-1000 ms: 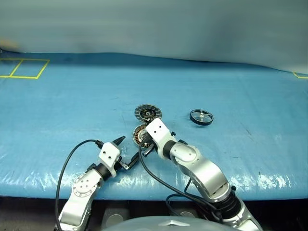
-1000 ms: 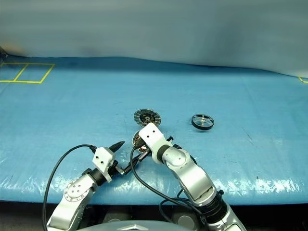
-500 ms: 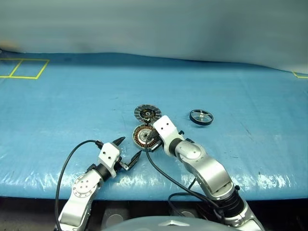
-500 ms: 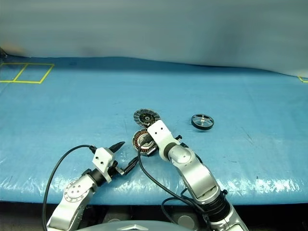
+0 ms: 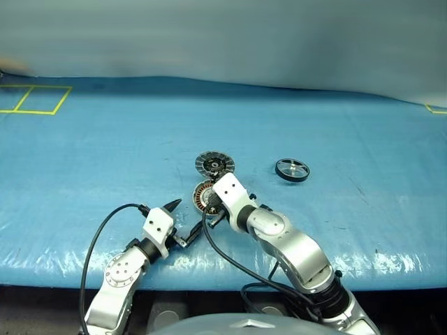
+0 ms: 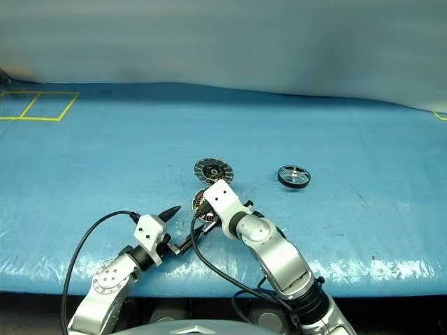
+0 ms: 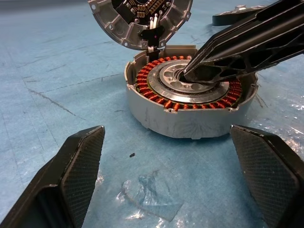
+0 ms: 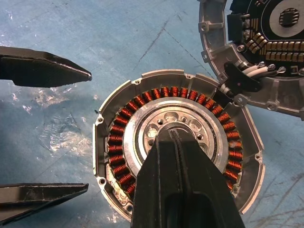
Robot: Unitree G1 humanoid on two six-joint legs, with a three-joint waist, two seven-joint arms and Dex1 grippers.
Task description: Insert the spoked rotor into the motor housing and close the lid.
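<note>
R gripper point(image 7: 187, 76) has its fingers pressed together, holding nothing, tips poked into the dark centre of the motor housing point(image 8: 175, 156). Housing sits on the blue table cover point(image 5: 105, 153), roughly mid-table toward the near edge, copper coils exposed. Lid point(image 5: 214, 165) lies flipped open just behind it, inner face up, joined at the rim by a black hinge w/ white wires. Spoked rotor point(image 5: 292, 169) is well apart, off to the right of the housing on the cover, not picked up yet. L gripper point(image 5: 183, 222) sits near the front edge, fingers wide apart, empty, aimed at the housing from the left.

Risks from here, as I read it: R tips jammed in the hub could drag or tip the housing when the arm pulls out, since nothing braces it. A sideways slip could scrape the coils or snag the hinge wires. A shove on the housing could also swing the lid shut before the rotor is in.
</note>
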